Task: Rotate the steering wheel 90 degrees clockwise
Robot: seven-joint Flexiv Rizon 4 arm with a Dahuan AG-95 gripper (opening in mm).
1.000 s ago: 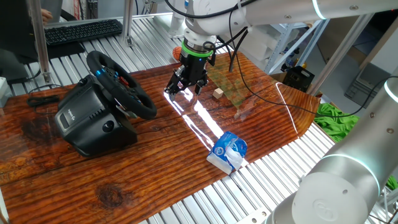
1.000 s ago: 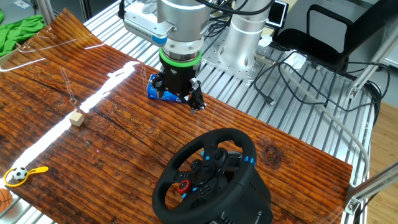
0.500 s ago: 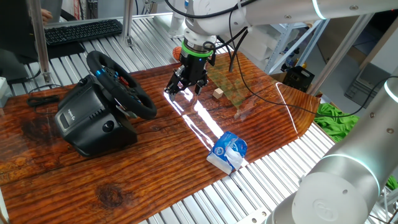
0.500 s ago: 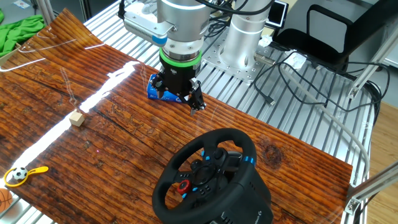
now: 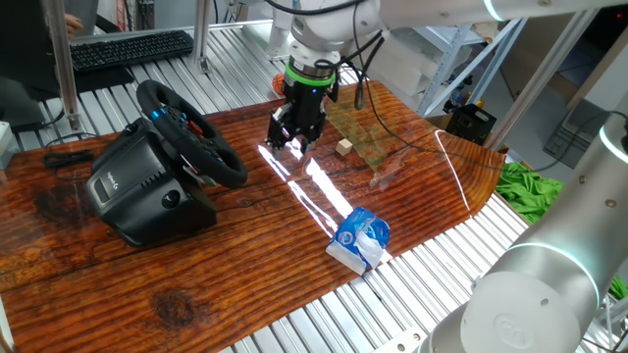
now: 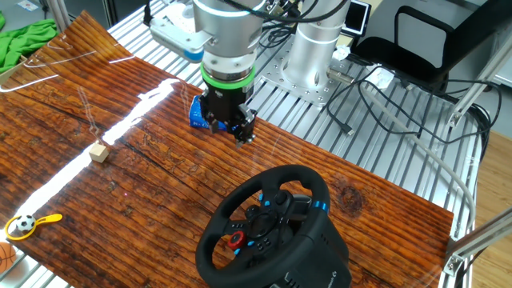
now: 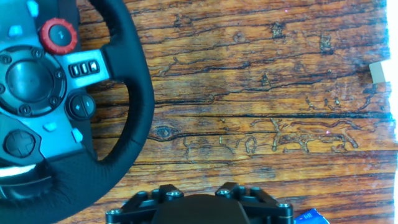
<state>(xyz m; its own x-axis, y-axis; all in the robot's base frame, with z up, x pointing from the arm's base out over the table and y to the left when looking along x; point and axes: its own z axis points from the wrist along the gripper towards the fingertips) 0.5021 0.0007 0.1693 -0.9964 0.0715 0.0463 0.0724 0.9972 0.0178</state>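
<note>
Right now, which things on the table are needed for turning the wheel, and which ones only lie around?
Needed for the job:
- steering wheel
- pincer, above the wood, not touching the wheel

Only lying around:
- blue packet
- small wooden cube
- keyboard
- toy football on a yellow holder
- green cloth

Bare wood lies between the gripper point(image 6: 239, 134) and the steering wheel point(image 6: 265, 222), nothing standing between them
</note>
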